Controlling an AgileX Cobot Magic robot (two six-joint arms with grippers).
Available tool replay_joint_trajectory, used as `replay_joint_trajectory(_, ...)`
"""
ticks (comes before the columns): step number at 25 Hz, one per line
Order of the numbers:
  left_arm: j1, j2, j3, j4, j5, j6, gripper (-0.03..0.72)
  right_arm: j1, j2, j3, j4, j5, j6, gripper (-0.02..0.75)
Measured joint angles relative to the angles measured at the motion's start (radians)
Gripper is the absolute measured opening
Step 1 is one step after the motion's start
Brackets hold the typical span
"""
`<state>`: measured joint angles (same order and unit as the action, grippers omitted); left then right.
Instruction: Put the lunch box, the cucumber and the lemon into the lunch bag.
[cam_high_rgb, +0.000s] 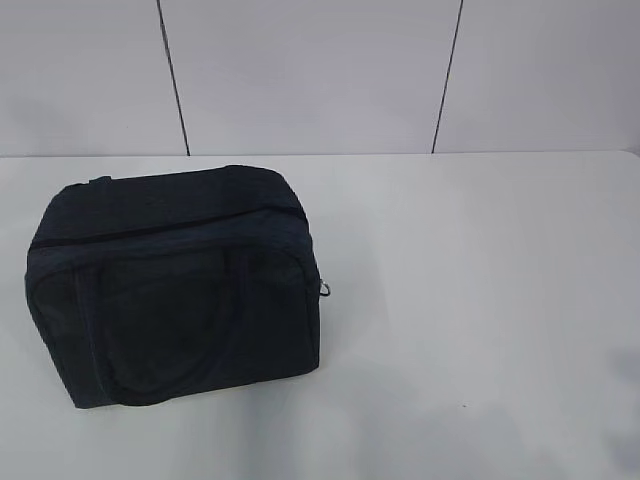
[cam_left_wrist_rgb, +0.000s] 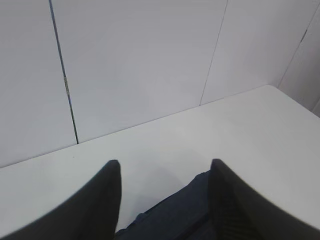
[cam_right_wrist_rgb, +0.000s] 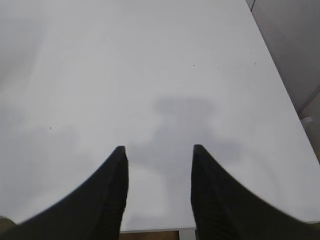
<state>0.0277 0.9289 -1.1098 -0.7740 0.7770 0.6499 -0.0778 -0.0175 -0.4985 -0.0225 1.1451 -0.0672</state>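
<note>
The bag (cam_high_rgb: 175, 285) is seen on the left of the table (cam_high_rgb: 480, 300), apparently zipped, its ring pull (cam_high_rgb: 326, 290) at the right end. No box, cucumber or lemon is visible. The left gripper (cam_left_wrist_rgb: 165, 200) is held parted and empty above the bag; the right gripper (cam_right_wrist_rgb: 159, 190) likewise over bare table. Opening the zipper is judged next.

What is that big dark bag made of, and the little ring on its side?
The lunch bag looks like soft, matte, dark navy woven fabric: it has stitched seams, rounded sagging corners and no shine. The ring on its right side looks like metal, since it is thin, grey and glints a little, though it is too small to be sure.
</note>
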Motion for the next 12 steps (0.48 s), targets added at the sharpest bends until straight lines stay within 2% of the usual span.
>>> replay_joint_trajectory(12,0.000,0.001,0.004,0.004,0.063,0.002,0.400,0.000,0.000,0.000,0.000,0.000,0.000,0.326)
